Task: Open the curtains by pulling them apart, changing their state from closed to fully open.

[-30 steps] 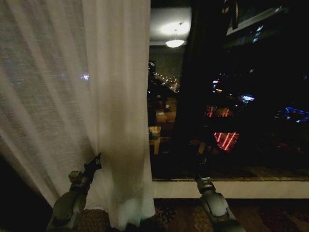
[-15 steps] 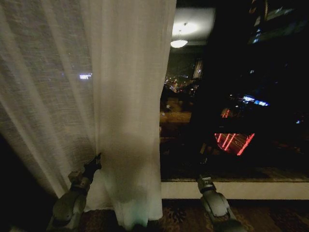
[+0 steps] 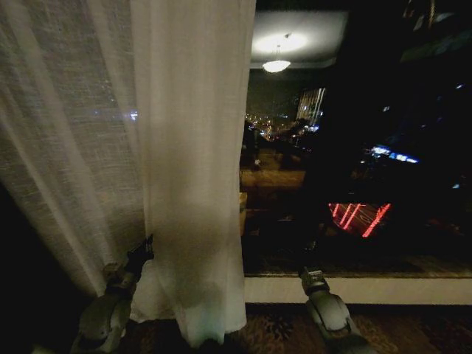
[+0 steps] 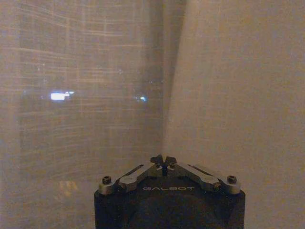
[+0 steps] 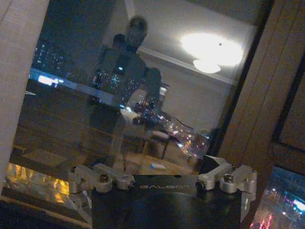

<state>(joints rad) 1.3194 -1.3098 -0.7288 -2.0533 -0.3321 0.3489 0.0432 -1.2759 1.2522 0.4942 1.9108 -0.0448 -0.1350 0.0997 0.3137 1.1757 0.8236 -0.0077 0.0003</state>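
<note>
A sheer cream-white curtain [image 3: 192, 147] hangs in pleats over the left half of the window, its free edge near the middle of the head view. My left gripper [image 3: 141, 251] is low at a fold of this fabric. In the left wrist view the left gripper [image 4: 163, 160] is shut, its tips together right against the curtain [image 4: 228, 86]; I cannot tell whether any cloth is pinched. My right gripper [image 3: 308, 259] is low in front of the bare dark glass, apart from the fabric. In its wrist view the right gripper [image 5: 164, 174] is open, and a strip of curtain [image 5: 19, 57] shows at one edge.
Bare window glass [image 3: 369, 147] on the right shows city lights and a reflected ceiling lamp [image 3: 276, 65]. A pale sill [image 3: 383, 289] runs below it, with patterned carpet [image 3: 273, 332] underneath. My own reflection [image 5: 128, 71] shows in the glass, beside a wooden frame [image 5: 267, 95].
The whole head picture has shifted, so the camera moved; the curtain's edge and the lamp reflection sit further right than a second ago. Both grippers keep the same pose.
</note>
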